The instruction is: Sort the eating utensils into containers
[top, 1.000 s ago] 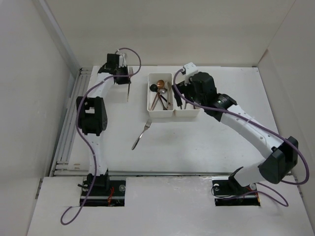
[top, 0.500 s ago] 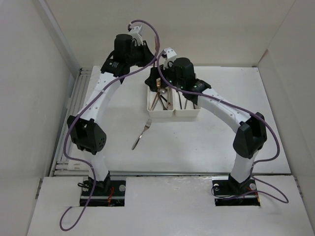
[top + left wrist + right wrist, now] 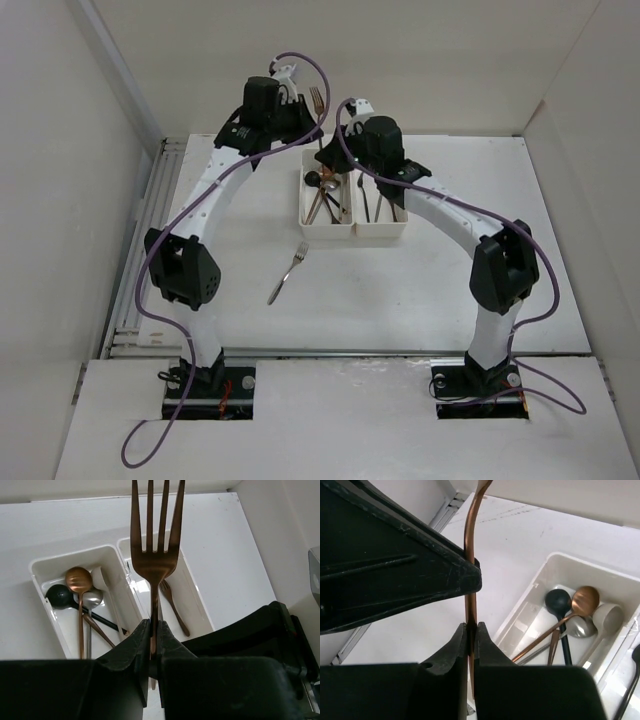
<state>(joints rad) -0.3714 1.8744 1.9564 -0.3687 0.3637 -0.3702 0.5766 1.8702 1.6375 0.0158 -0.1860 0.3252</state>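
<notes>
Swung toward the bins (image 3: 353,232), left jaws clench copper fork (image 3: 152,565); right jaws clench copper handle (image 3: 470,600).

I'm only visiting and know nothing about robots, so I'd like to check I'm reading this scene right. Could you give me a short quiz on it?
1. True or false: the left arm's fingers grip the copper fork by its handle, not its prongs.
2. Where does the silver fork lie?
A. inside the tray
B. on the table, outside the tray
C. leaning against the back wall
3. Fill in: the tray's left bin holds a copper, a black and a silver ____.

Key: 1 true; 2 B; 3 spoon.
</notes>
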